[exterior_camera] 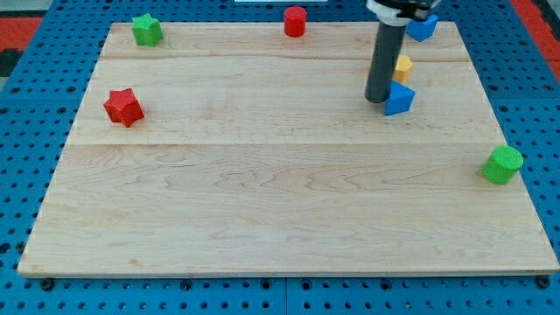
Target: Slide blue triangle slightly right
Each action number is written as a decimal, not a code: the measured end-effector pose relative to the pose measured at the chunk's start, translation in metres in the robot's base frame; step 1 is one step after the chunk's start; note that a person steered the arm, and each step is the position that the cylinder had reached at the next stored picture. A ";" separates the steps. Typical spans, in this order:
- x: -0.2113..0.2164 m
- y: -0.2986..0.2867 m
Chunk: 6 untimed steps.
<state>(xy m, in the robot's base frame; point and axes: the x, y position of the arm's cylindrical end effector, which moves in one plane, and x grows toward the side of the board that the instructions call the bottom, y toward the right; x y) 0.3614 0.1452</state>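
My tip (379, 100) touches the left side of the blue triangle (400, 99), with no fingers, push just starting.

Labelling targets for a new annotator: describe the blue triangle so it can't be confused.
Start at the wooden board's top-right area, where my tip stands. The blue triangle touches it on the view's right. Unlike the yellow block above it and the other blue block at the top edge, it is wedge-shaped.

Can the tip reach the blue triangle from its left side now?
Probably yes. My tip already stands just left of the blue triangle, with nothing between them. The yellow block sits behind, toward the view's top, off the path rightward.
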 end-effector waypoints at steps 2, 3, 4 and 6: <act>-0.025 0.008; -0.021 0.032; -0.008 0.057; -0.033 0.033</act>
